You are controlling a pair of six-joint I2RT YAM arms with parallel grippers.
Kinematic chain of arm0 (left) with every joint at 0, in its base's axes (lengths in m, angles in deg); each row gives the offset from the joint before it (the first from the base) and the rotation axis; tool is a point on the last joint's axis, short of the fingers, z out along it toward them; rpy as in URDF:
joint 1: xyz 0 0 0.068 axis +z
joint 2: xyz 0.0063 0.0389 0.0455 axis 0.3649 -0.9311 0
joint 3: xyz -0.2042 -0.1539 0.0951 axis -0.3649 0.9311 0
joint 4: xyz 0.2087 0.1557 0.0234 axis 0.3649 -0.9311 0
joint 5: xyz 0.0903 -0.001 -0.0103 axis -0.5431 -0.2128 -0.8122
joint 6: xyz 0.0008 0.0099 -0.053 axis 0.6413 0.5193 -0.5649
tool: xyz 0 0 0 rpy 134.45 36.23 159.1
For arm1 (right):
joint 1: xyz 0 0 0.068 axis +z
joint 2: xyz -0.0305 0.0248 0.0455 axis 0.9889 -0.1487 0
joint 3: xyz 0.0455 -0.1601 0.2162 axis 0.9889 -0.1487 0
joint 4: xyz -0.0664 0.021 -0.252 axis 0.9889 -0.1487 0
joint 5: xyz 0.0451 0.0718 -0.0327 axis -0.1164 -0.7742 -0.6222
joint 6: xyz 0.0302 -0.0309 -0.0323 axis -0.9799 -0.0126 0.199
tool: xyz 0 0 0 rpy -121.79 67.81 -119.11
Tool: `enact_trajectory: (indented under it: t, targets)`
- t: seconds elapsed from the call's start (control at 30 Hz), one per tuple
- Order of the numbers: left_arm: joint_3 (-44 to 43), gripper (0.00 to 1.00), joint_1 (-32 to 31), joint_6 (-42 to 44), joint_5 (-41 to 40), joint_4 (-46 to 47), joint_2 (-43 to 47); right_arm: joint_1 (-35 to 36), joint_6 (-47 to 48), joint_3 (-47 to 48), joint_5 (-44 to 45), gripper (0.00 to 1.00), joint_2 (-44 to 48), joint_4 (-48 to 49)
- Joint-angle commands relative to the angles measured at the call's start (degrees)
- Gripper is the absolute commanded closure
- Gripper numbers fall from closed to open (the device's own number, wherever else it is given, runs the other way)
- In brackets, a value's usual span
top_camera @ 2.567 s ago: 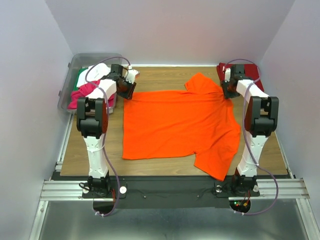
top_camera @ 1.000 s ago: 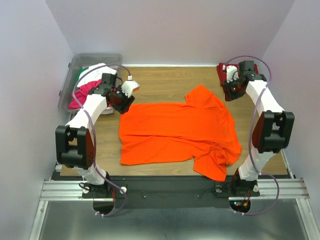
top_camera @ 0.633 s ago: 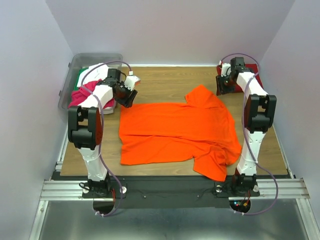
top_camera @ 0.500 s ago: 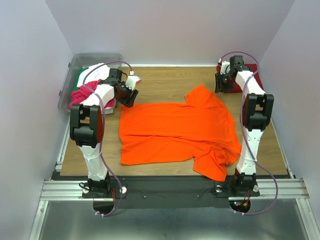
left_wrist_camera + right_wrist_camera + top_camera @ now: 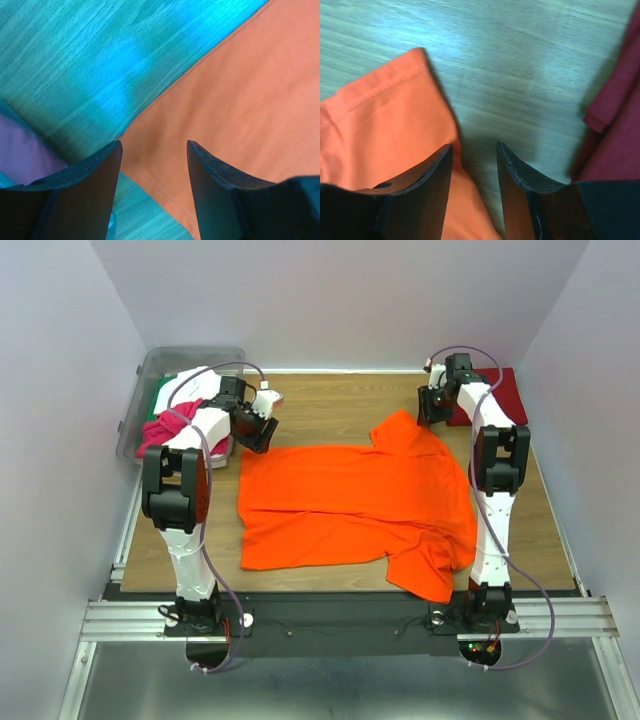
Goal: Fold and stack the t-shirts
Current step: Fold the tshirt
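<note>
Here the orange t-shirt [image 5: 350, 500] lies spread flat in the middle of the tabletop [image 5: 330, 395]. Its long axis runs left to right, with the hem toward the left arm and the collar and sleeves toward the right arm.

The left claw [image 5: 258, 430] hovers over the far left corner of the hem. Its wrist view shows the jaws apart and empty, with that corner directly below the gap.

The right claw [image 5: 432, 405] hangs by the tip of the far sleeve, likewise released and holding nothing. In its wrist view the sleeve edge lies to one side of the gap, bare wood lies under it, and the folded dark red t-shirt [image 5: 495, 390] is near on the other side.

A magenta shirt [image 5: 160, 430], a white shirt [image 5: 195, 378] and a green shirt [image 5: 160, 400] sit heaped in the clear bin [image 5: 150, 362] at far left.

Each arm is nearest its own far corner, so the likely next move is a pinch at both ends, then a fold along the long axis toward the near edge. The left claw looks ready to drop. The right claw probably needs a small shift onto the sleeve first.
</note>
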State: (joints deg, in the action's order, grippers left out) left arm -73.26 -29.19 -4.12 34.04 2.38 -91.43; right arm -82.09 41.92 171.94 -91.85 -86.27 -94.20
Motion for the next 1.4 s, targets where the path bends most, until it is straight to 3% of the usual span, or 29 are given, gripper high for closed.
enact_trajectory:
  t: [0.0,0.63,1.07,1.17,1.37]
  targets:
    - [-2.05,0.31,0.41,-0.71,-0.43,-0.19,-1.11,0.47,-0.53,-1.69,-2.75,0.53,1.06,1.44]
    - [-3.36,0.31,0.5,-0.97,-1.14,-0.45,-1.73,0.29,-3.69,-0.29,-8.73,0.54,6.25,2.06]
    - [-4.33,0.31,0.5,0.34,-3.07,-1.77,-3.49,0.38,2.11,-8.72,-3.29,0.57,4.49,2.15]
    - [-4.42,0.31,0.5,1.31,-5.44,-2.21,-3.92,0.29,3.6,-10.39,-3.11,0.6,4.84,2.15]
    - [-5.91,0.34,0.58,2.98,-9.04,-3.88,-4.89,0.29,5.36,-11.98,-1.8,0.9,5.9,2.15]
